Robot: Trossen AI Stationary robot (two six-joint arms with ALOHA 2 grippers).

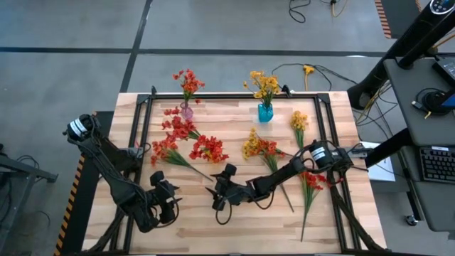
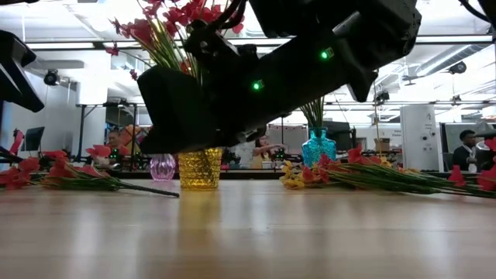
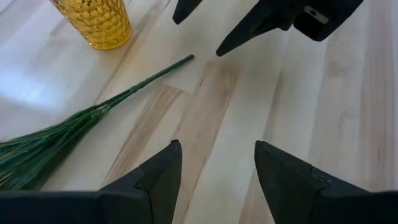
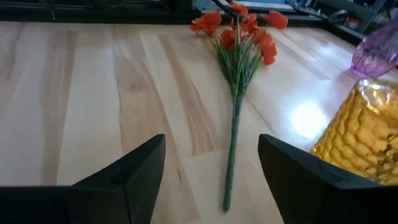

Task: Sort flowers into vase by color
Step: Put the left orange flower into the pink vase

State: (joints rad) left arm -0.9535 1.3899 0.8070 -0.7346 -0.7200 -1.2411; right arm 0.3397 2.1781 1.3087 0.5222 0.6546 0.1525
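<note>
Nearest me, the left gripper (image 1: 168,206) hovers open and empty at about seven o'clock on the table (image 1: 192,235). The right gripper (image 1: 220,193), also open and empty, sits near six, just by the stem of a red-orange sprig (image 4: 239,50). Toward twelve, a purple vase (image 1: 187,111) holds red flowers (image 1: 188,82) and a blue vase (image 1: 265,112) holds yellow flowers (image 1: 264,85). A yellow glass (image 2: 200,168) is hidden from above. No readable writing.

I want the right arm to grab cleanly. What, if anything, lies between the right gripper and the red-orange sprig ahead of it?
Nothing visible. The right gripper is open, with bare wood between it and the red-orange sprig. The yellow vase stands off to one side, clear of the stem.
</note>
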